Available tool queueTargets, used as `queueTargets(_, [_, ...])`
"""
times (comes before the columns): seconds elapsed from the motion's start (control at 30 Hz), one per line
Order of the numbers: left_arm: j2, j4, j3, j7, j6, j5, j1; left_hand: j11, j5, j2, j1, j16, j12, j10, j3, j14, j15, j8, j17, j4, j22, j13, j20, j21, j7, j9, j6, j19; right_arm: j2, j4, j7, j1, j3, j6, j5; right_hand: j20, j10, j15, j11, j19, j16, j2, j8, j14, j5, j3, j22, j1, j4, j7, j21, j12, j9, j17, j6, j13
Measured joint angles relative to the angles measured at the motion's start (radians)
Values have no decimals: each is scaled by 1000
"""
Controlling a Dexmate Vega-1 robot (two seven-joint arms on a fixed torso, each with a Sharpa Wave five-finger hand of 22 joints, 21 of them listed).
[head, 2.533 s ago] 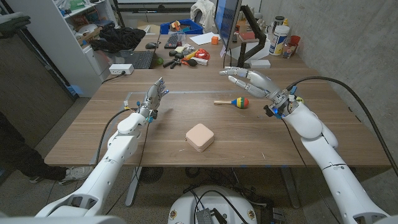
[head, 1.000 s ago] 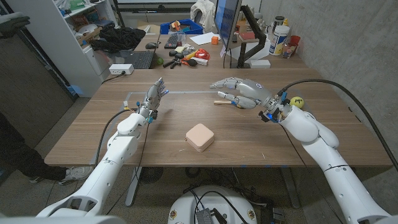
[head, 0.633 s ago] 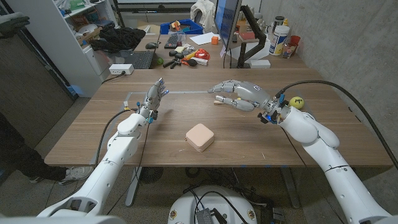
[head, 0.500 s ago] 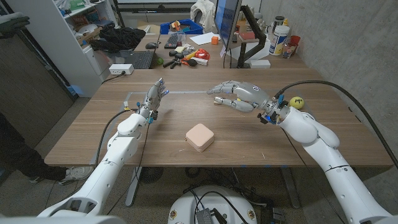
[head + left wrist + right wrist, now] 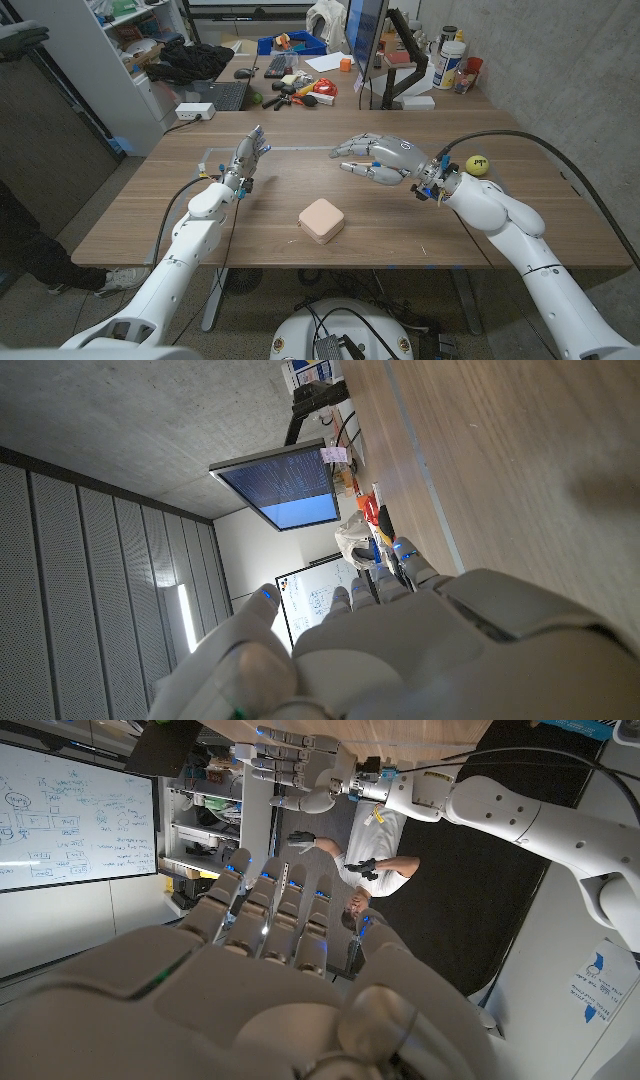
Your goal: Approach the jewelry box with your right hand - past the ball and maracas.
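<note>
Right hand (image 5: 378, 158) moved left, covering maracas | wooden table (image 5: 157, 210) | monitor (image 5: 362, 30) behind

the right robot hand (image 5: 378, 158) covers most of the maraca in the head view. the person (image 5: 372, 880) in the right wrist view is partly blocked by fingers (image 5: 283, 910), details too small.

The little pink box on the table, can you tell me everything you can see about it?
The jewelry box is a small, pale pink square with rounded corners and a smooth, matte look. A seam runs around its side, and its lid is closed. It lies flat on the wooden table, turned a little askew, near the front edge. Nothing touches it: the right hand hovers farther back, fingers spread.
</note>
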Motion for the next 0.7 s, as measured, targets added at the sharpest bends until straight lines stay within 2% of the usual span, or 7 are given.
queueTargets(0.2, [0, 5, 0, -4, -1, -2, -1, 0, 4, 0, 0, 0, 0, 0, 0, 0, 0, 0, 0, 0, 0, 0, 0, 0, 0, 0, 0, 0, -12, -3, -9, 6, -18, -8, -16, -13, 4, 4, -4, 2, 0, 4, 0, 4, -1, 6, 0, 4, -6, 0, 0, 0, 0, 0, 7, 0])
queueTargets(0.7, [0, 14, -1, -10, -8, -4, -4, 0, 4, 0, 0, 0, 0, 0, 0, 0, 0, 0, 0, 0, 0, 0, 0, -1, 0, 0, 0, 0, -36, -8, -12, 11, -52, -28, -33, -12, 12, 5, -2, 2, -4, 4, 4, 5, -4, 14, 5, 14, -14, 0, 0, 0, 0, 0, 26, 0])
